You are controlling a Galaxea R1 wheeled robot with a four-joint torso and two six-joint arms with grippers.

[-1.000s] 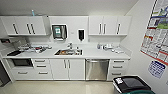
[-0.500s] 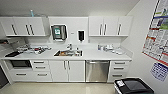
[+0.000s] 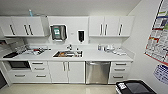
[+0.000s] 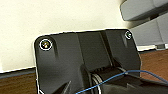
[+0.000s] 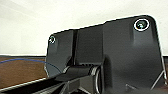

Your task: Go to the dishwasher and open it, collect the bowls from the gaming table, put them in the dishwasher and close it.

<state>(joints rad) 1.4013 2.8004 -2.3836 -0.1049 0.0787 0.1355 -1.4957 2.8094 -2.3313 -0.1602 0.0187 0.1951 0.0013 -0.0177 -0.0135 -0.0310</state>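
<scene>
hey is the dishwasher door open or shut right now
Shut. The dishwasher shows its steel front upright and flush with the white cabinets, bar handle across the top.

Head camera sits high, looking forward and down across the kitchenette, square on to the dishwasher (image 3: 97,72) and counter (image 3: 100,57), from well back. Both wrist cameras look close along their own arms, sharing pale and brown floor.

The dishwasher (image 3: 97,72) has a grey stainless-steel front among white cabinets (image 3: 66,72) with dark bar handles. The countertop (image 3: 100,56) is white, the walls off-white, the floor (image 3: 57,88) pale cream. A dark dispenser (image 3: 80,35) hangs on the wall. The poster (image 3: 160,35) at the right carries red, yellow and blue patches. The bin (image 3: 135,87) is black.
</scene>
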